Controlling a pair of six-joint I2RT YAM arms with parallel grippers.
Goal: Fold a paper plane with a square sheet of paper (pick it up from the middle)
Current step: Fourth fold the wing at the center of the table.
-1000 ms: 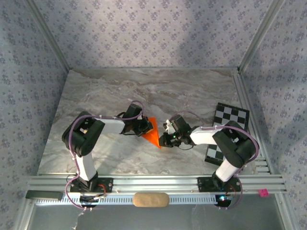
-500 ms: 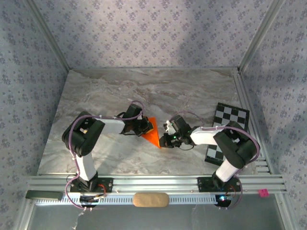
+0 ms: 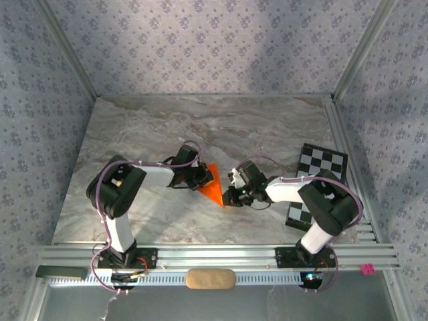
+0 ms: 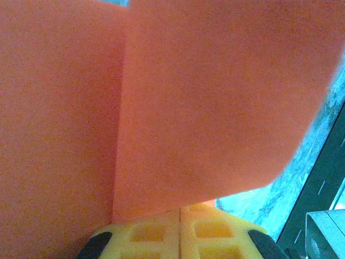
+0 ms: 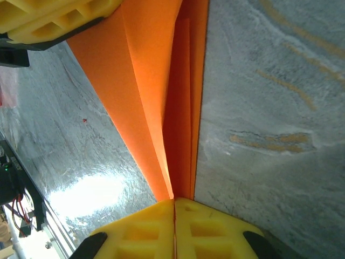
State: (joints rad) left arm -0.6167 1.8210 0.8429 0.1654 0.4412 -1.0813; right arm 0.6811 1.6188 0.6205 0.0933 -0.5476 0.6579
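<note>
The square sheet of paper (image 3: pixel 212 188) is bright orange and creased into a pointed wedge of several layers, the shape of a paper plane. It lies low over the marble table between the two arms. My left gripper (image 3: pixel 203 178) is shut on its upper left edge. In the left wrist view the yellow jaws meet at the left gripper (image 4: pixel 180 211) and the orange paper (image 4: pixel 205 97) spreads out from them. My right gripper (image 3: pixel 228 196) is shut on the narrow lower tip. The right wrist view has the right gripper (image 5: pixel 174 200) pinching the folded layers (image 5: pixel 156 81), with the left fingers (image 5: pixel 48 19) at the far end.
A black-and-white checkerboard card (image 3: pixel 324 160) lies at the right, partly under the right arm. An aluminium rail (image 3: pixel 214 256) runs along the near edge, with a tan pad (image 3: pixel 210 278) below it and a small pink stick (image 3: pixel 366 269) at the right. Patterned walls enclose the table.
</note>
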